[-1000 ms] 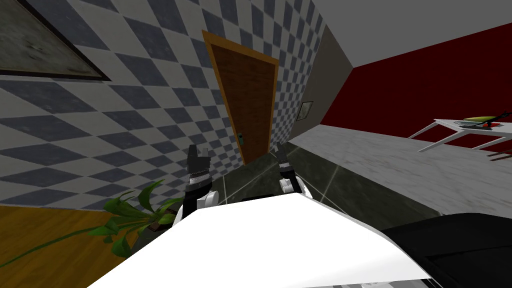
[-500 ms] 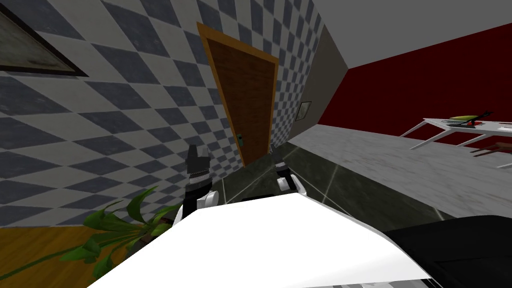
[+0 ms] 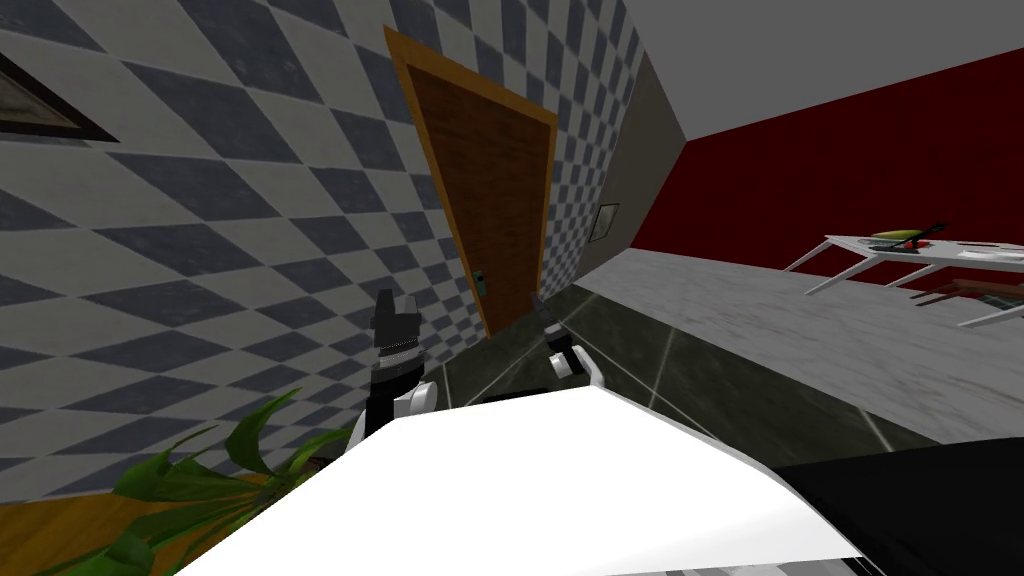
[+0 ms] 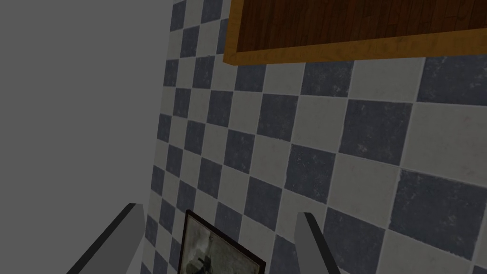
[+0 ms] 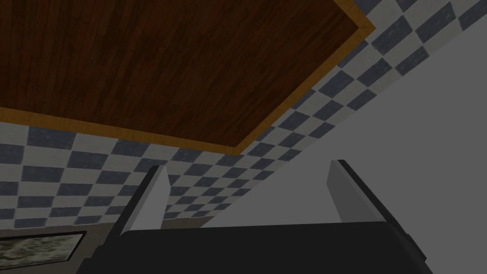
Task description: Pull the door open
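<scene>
A dark brown door [image 3: 495,190] in an orange frame stands shut in the checkered wall ahead, and a small teal handle plate [image 3: 481,281] sits near its lower left edge. Both arms are raised in front of my chest, well short of the door. My left gripper [image 3: 393,310] is open and empty; its wrist view has the fingers [image 4: 131,238] wide apart, with a corner of the door [image 4: 361,19] beyond them. My right gripper [image 3: 548,315] is also open and empty, with the door's panel [image 5: 166,62] beyond its fingers [image 5: 152,195].
A green potted plant [image 3: 200,480] stands close by my left side, against the checkered wall. A white table [image 3: 920,255] stands far to the right before a dark red wall. A small framed picture [image 3: 603,222] hangs right of the door. Dark tiled floor [image 3: 620,340] leads to the door.
I have moved along the wall toward the door: it looks slightly larger, while the plant and wall picture slid out to the left. My left arm keeps its pose, while the right has moved toward the door.
</scene>
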Motion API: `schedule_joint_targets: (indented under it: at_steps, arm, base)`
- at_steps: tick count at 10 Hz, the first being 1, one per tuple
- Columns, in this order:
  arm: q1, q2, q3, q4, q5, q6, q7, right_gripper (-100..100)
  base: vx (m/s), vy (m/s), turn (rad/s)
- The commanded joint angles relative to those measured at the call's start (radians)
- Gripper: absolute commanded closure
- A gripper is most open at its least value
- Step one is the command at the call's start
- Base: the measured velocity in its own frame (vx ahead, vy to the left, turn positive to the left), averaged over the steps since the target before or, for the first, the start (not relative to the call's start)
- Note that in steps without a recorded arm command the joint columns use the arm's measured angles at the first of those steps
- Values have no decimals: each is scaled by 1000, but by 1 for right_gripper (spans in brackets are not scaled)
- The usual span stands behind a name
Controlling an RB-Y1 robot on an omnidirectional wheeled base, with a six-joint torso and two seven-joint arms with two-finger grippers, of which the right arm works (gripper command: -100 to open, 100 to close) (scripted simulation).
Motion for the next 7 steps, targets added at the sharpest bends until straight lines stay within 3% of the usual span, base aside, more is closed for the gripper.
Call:
schedule_joint_targets:
  at_steps: [1,7]
  arm:
    - [-23,-5,7,40,21,-5,29,-100]
    - [-115,-14,35,181,100,-5,133,-100]
  base:
    - [83,62,-56]
    - [89,75,-69]
